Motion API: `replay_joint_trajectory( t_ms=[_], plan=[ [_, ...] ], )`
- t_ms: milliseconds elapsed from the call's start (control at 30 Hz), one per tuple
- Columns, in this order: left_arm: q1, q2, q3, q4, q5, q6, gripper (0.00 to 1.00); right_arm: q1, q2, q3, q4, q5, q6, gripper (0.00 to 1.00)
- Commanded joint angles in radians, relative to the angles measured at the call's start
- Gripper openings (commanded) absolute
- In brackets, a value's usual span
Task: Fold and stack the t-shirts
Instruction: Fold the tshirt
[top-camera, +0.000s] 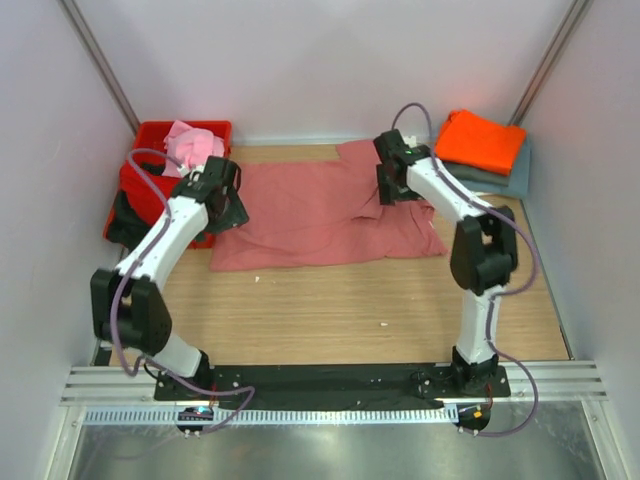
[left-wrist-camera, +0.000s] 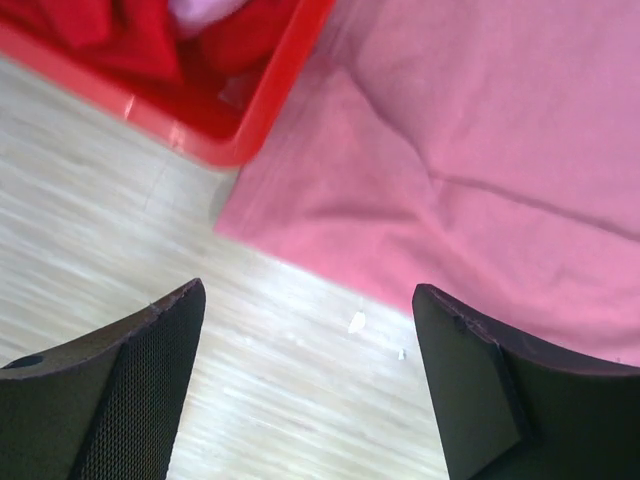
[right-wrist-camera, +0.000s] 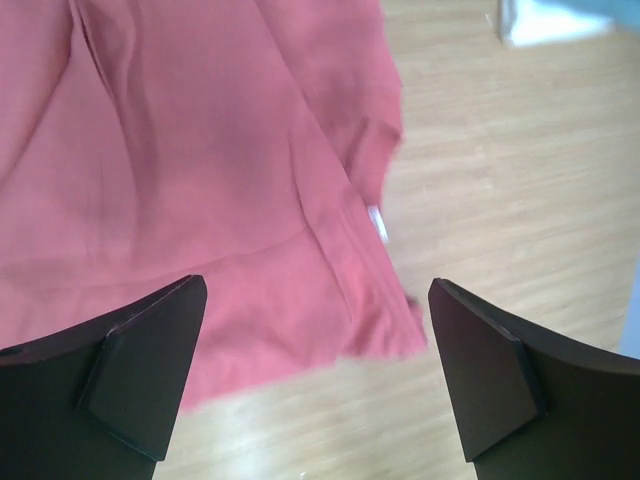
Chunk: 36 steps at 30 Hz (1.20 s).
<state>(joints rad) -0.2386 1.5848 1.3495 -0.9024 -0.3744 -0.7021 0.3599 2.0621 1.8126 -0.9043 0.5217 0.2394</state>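
A dusty salmon-pink t-shirt (top-camera: 320, 215) lies spread flat across the middle of the wooden table. My left gripper (top-camera: 228, 203) hovers over its left edge, jaws open and empty; in the left wrist view (left-wrist-camera: 308, 300) bare wood lies between the fingers and the shirt's corner (left-wrist-camera: 480, 150) is just beyond. My right gripper (top-camera: 395, 188) hangs over the shirt's right side, also open and empty (right-wrist-camera: 315, 290), with the shirt's hem corner (right-wrist-camera: 200, 170) below it. A folded orange t-shirt (top-camera: 480, 140) rests on a folded grey-blue one (top-camera: 512, 178) at the back right.
A red plastic crate (top-camera: 150, 135) stands at the back left, touching the shirt's corner (left-wrist-camera: 270, 110); it holds a light pink shirt (top-camera: 195, 145) and red cloth (left-wrist-camera: 100, 30). Dark cloth (top-camera: 125, 225) lies inside the crate. Small white scraps (left-wrist-camera: 356, 322) dot the wood.
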Motion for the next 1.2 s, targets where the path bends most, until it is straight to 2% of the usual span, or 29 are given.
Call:
replay_joint_trajectory(
  t_ms=[0, 33, 100, 133, 200, 300, 467, 700, 733, 867, 967, 1100, 1167],
  plan=[
    [-0.008, -0.162, -0.166, 0.067, 0.043, -0.026, 0.85, -0.074, -0.345, -0.266, 0.136, -0.133, 0.163, 1.0],
    [-0.007, -0.231, -0.214, 0.103, 0.078, -0.03, 0.86, -0.105, -0.446, -0.339, 0.181, -0.179, 0.196, 1.0],
    [-0.005, -0.29, -0.358, 0.213, 0.165, -0.043, 0.87, -0.192, -0.545, -0.556, 0.246, -0.294, 0.268, 1.0],
    [-0.005, -0.321, -0.401, 0.244, 0.176, -0.056, 0.88, -0.22, -0.61, -0.614, 0.28, -0.36, 0.293, 1.0],
    [-0.005, -0.382, -0.514, 0.336, 0.195, -0.088, 0.89, -0.293, -0.654, -0.75, 0.315, -0.406, 0.33, 1.0],
    [-0.002, -0.399, -0.587, 0.399, 0.195, -0.105, 0.9, -0.39, -0.685, -0.858, 0.378, -0.509, 0.339, 0.98],
    [0.031, -0.364, -0.642, 0.471, 0.233, -0.111, 0.92, -0.483, -0.61, -0.91, 0.45, -0.69, 0.325, 0.93],
    [0.074, -0.352, -0.707, 0.554, 0.252, -0.132, 0.94, -0.524, -0.499, -0.947, 0.564, -0.766, 0.356, 0.88],
    [0.078, -0.348, -0.707, 0.557, 0.244, -0.134, 0.94, -0.523, -0.481, -0.947, 0.587, -0.766, 0.357, 0.85],
    [0.091, -0.335, -0.708, 0.562, 0.2, -0.155, 0.94, -0.524, -0.461, -0.955, 0.604, -0.767, 0.362, 0.6],
    [0.091, -0.321, -0.719, 0.579, 0.177, -0.172, 0.94, -0.526, -0.468, -0.97, 0.604, -0.746, 0.351, 0.51],
    [0.09, -0.276, -0.714, 0.603, 0.129, -0.186, 0.82, -0.533, -0.462, -0.972, 0.607, -0.736, 0.339, 0.32],
    [0.09, -0.234, -0.698, 0.606, 0.112, -0.185, 0.82, -0.535, -0.456, -0.969, 0.611, -0.741, 0.336, 0.26]
  ],
)
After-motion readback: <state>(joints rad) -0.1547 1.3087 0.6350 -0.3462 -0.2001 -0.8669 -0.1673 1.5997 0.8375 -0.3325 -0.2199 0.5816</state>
